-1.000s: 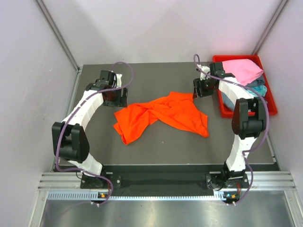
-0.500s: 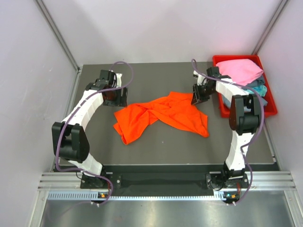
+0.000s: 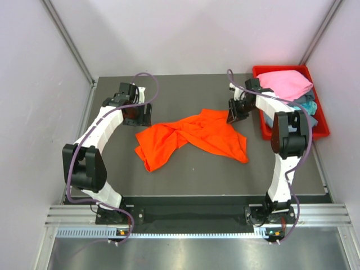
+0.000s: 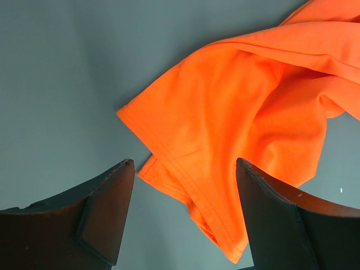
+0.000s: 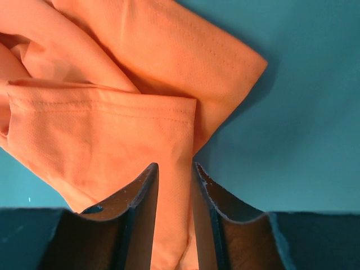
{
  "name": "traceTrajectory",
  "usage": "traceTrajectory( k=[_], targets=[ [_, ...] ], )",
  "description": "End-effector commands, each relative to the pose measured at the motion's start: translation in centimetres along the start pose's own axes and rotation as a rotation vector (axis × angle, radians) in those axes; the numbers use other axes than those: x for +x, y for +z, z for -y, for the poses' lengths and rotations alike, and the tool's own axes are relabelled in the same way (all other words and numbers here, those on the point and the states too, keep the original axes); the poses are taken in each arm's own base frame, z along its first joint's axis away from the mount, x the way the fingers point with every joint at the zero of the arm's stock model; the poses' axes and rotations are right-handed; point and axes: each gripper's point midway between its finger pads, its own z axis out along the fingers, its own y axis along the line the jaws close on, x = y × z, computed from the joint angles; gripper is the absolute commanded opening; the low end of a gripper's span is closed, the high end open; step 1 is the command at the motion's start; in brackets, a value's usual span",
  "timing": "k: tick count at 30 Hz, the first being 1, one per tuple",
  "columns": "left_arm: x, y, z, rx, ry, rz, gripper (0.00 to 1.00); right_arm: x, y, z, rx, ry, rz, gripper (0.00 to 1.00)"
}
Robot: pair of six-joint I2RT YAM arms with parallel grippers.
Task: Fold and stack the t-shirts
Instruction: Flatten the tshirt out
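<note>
right gripper (image 5: 175, 166) lowered, now closing at orange shirt (image 3: 194, 135) edge; left gripper (image 4: 184, 164) wide open, empty. spreading likely next

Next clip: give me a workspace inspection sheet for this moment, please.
Surface: dark grey table, no stains seen.
Job's things: orange t-shirt crumpled mid-table, unfolded; pink t-shirt and bluish cloth piled in the red bin.
Clutter: nothing seen.
Grippers: left gripper open above the shirt's hem; right gripper closing at the shirt's edge.
Cables: purple cables along both arms, clear of the cloth.
Surroundings: pale walls; metal rail at the near edge.
</note>
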Motion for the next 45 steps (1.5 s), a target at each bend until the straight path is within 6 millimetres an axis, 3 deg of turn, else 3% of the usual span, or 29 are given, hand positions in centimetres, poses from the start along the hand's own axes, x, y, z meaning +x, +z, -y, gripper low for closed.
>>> traceTrajectory(
  k=[1,14,17,18,22,28,34,40,45],
  targets=[
    [-2.2,-0.4,0.2,0.01,0.015,0.067,0.77,-2.4,-0.6,0.6,0.023,-0.029,0.056,0.31],
    [-2.0,-0.5,0.1,0.004,0.017,0.064,0.77,-1.8,0.7,1.4,0.03,-0.023,0.029,0.28],
    [-2.0,-0.4,0.1,0.004,0.017,0.064,0.77,-2.0,0.6,1.4,0.027,-0.028,0.034,0.19],
    [-2.1,-0.4,0.1,0.003,0.017,0.067,0.77,-2.0,0.6,1.4,0.027,-0.03,0.035,0.1],
    [-2.0,-0.3,0.1,0.007,0.017,0.062,0.77,-3.1,-0.5,1.4,0.056,-0.059,0.064,0.05],
    [-1.8,0.3,0.0,0.005,0.015,0.056,0.77,-6.9,-4.7,0.5,0.113,-0.141,0.176,0.0],
    [-1.1,1.5,-0.4,-0.011,0.024,0.022,0.78,-10.9,-10.7,-2.6,0.145,-0.245,0.331,0.0],
    [-1.4,2.5,-0.4,-0.003,-0.007,0.002,0.79,-13.3,-14.9,-5.7,0.152,-0.317,0.441,0.0],
    [-0.5,3.4,0.2,0.039,-0.042,-0.045,0.79,-14.2,-16.7,-7.0,0.151,-0.341,0.487,0.0]
  ],
)
